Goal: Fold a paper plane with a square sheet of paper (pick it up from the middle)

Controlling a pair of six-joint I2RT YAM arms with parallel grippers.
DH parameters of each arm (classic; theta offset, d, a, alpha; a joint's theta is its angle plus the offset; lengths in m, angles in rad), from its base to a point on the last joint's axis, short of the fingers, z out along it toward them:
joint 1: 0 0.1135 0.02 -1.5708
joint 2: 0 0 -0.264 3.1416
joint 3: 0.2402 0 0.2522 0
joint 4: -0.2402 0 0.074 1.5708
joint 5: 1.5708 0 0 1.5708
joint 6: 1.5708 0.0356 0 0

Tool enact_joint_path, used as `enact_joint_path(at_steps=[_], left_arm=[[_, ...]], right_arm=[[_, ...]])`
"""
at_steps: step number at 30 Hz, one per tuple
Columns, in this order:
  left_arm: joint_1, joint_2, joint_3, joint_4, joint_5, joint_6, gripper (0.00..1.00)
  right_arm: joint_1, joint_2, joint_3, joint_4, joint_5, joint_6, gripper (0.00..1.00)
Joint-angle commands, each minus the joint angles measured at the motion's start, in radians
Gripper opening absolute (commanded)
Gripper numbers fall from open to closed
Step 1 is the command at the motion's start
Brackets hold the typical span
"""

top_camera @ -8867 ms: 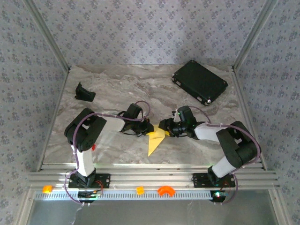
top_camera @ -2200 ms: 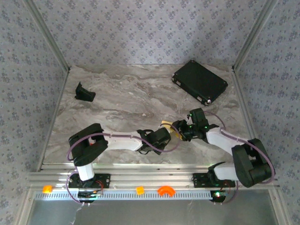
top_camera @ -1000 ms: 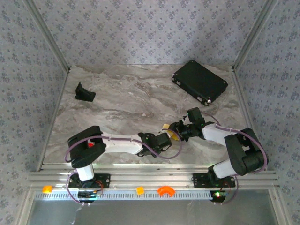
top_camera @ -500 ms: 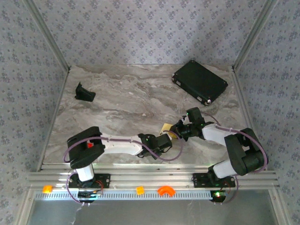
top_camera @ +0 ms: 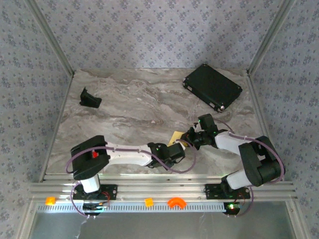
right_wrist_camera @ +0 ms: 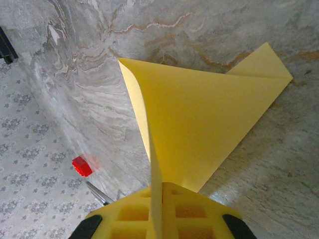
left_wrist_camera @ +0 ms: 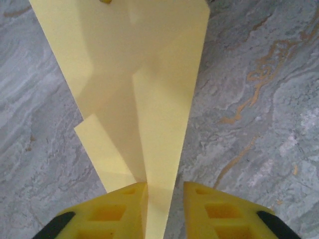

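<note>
Count of things on the table (top_camera: 124, 99) and its front rail (top_camera: 199, 191)

There are two arms, the left arm (top_camera: 124, 152) and the right arm (top_camera: 232, 142), with two grippers: the left gripper (left_wrist_camera: 164, 191) and the right gripper (right_wrist_camera: 162, 191). There is one square sheet of paper (left_wrist_camera: 144, 74), pale yellow and folded, one black case (top_camera: 213, 87), one small black holder (top_camera: 90, 98) and one small red block (right_wrist_camera: 82, 166). Three orange pieces (top_camera: 148, 201) are on the rail.

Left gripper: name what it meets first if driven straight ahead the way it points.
The folded yellow paper: its narrow end lies between the fingers of the left gripper and widens ahead. Beyond, the table top; depth unclear.
</note>
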Motion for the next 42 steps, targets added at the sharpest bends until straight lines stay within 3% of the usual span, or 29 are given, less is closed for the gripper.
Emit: enact_joint_path(at_steps=[1,8,15,42], left_arm=[[-0.01,0.025,0.023,-0.033,-0.022,0.015,0.22],[-0.012,0.034,0.019,-0.036,-0.023,0.006,0.32],[-0.019,0.044,0.021,-0.043,-0.042,0.002,0.33],[-0.026,0.031,0.016,-0.048,-0.105,-0.004,0.07]], right_arm=[[0.005,0.009,0.002,0.011,-0.016,0.009,0.05],[0.005,0.015,0.002,0.02,-0.018,0.013,0.05],[0.004,0.015,0.002,0.022,-0.016,0.014,0.04],[0.004,0.02,-0.003,0.023,-0.009,0.009,0.03]])
